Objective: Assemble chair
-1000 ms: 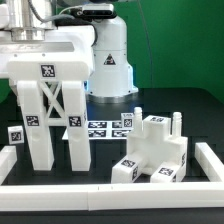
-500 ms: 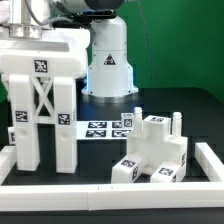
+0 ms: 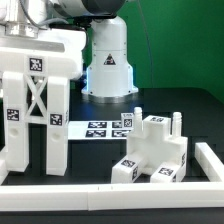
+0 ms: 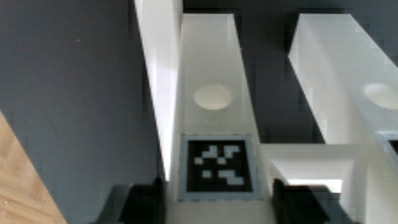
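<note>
My gripper (image 3: pixel 35 40) is shut on the left leg of the white chair back frame (image 3: pixel 18 96), a tall piece with two legs and an X brace bearing square tags, held upright at the exterior view's left. In the wrist view the gripper (image 4: pixel 222 195) clamps the tagged leg (image 4: pixel 217 110) between both black fingers (image 4: pixel 143 203). A joined chair seat block (image 3: pixel 155 150) with pegs and tags rests on the table at the exterior view's right.
The marker board (image 3: pixel 100 127) lies flat behind the frame, near the robot base (image 3: pixel 108 70). Long white border rails (image 3: pixel 120 188) run along the front and right (image 3: pixel 212 160) of the work area. The table surface is black.
The chair back frame, held in my gripper, has moved toward the exterior view's left and slightly up. The seat block has not moved.
</note>
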You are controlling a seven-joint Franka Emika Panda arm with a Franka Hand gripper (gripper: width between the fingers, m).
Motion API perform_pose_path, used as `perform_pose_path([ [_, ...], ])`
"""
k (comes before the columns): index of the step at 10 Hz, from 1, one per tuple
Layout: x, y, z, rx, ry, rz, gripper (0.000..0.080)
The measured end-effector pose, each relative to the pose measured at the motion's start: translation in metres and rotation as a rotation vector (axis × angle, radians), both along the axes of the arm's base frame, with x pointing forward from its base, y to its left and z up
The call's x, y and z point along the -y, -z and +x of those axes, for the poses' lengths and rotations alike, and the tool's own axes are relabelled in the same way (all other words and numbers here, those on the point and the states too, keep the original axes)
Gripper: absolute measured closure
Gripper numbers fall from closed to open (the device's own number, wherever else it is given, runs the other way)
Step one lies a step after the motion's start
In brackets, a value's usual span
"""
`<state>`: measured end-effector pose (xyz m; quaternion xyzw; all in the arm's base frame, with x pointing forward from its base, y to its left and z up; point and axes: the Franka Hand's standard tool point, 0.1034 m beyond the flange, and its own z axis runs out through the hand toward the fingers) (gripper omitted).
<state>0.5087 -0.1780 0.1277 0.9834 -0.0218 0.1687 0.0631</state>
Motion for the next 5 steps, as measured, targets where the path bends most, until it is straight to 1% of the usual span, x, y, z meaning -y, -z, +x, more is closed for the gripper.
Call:
perform_pose_path([
  [1, 0.0, 0.0, 0.0, 0.0, -0.002, 0.0, 0.0515],
  [3, -0.009, -0.001, 0.002, 0.0, -0.015, 0.009, 0.0515],
  [5, -0.013, -0.001, 0.002, -0.001, -0.027, 0.012, 0.0515],
])
